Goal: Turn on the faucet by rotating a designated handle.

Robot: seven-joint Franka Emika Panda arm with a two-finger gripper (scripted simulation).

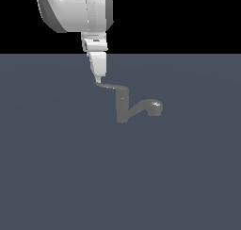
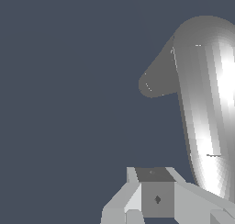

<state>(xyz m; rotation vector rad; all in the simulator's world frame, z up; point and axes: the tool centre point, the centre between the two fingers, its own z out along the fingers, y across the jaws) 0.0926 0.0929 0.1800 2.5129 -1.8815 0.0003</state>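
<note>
The small grey faucet (image 1: 122,106) stands upright in the middle of the exterior view, its curved spout ending in a bulbous head (image 1: 154,106) toward that view's right. The thin handle (image 1: 110,86) projects from the post top toward the exterior view's left. My gripper (image 1: 98,79) comes down from above, its fingertips touching the handle's pointed end. The fingers look pressed together with nothing between them. In the wrist view the handle (image 2: 206,108) is a large shiny tapering shape beside my gripper (image 2: 158,193), with the darker post (image 2: 153,83) beyond it.
The faucet stands on a flat dark blue-grey floor (image 1: 56,177). The glossy white arm (image 1: 75,10) hangs above the handle's end. No other object is in view.
</note>
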